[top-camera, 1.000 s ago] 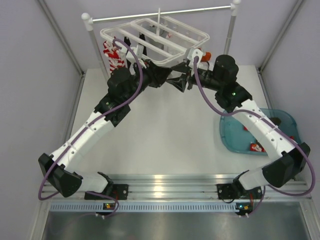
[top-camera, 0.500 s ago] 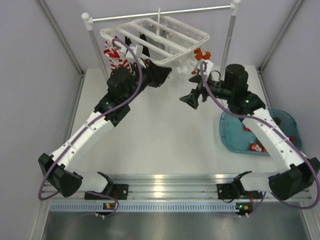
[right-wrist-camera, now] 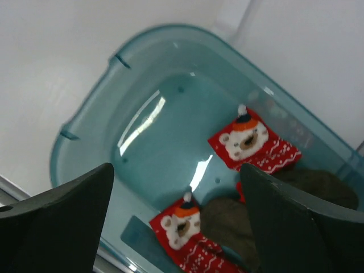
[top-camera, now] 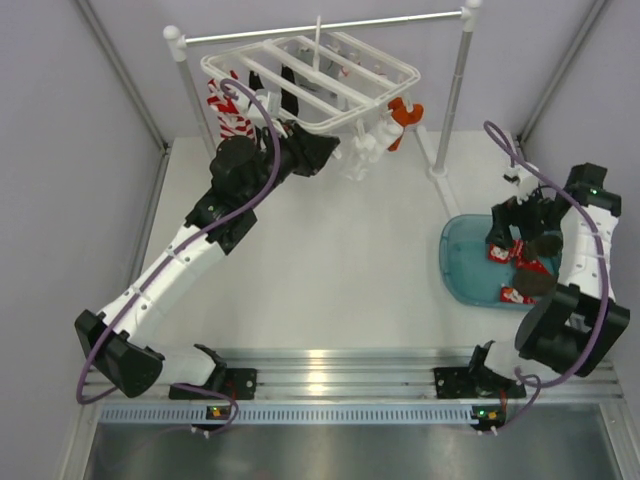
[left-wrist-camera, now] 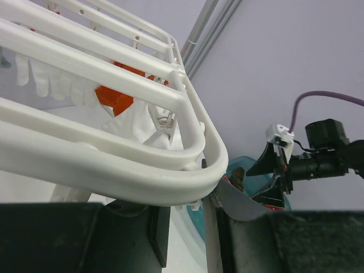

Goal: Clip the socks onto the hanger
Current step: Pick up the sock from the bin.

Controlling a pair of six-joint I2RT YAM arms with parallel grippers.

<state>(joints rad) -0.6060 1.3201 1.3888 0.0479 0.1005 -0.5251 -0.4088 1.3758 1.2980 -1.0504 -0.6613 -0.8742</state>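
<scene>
The white hanger (top-camera: 330,75) hangs tilted from the rail; its rounded corner rim (left-wrist-camera: 114,165) lies between my left gripper's jaws. My left gripper (top-camera: 318,150) (left-wrist-camera: 190,210) is shut on that rim. My right gripper (top-camera: 520,225) (right-wrist-camera: 176,170) is open and empty above the teal bin (top-camera: 455,270) (right-wrist-camera: 85,142). In the bin lie two red patterned socks (right-wrist-camera: 253,139) (right-wrist-camera: 185,227) and dark brown socks (right-wrist-camera: 227,222) (right-wrist-camera: 318,185). The red socks (top-camera: 500,250) also show in the top view. A dark sock (top-camera: 288,100) hangs from the hanger.
An orange sock (top-camera: 400,115) (left-wrist-camera: 114,96) and a white one (top-camera: 358,155) hang from clips at the hanger's near right. Red-and-white striped socks (top-camera: 228,115) hang at its left. The grey rail (top-camera: 320,25) on white posts (top-camera: 455,90) stands at the back.
My right arm has swung away from the hanger, right and toward the near side, and now hovers open over the bin. My left gripper has stayed at the hanger's rim.
</scene>
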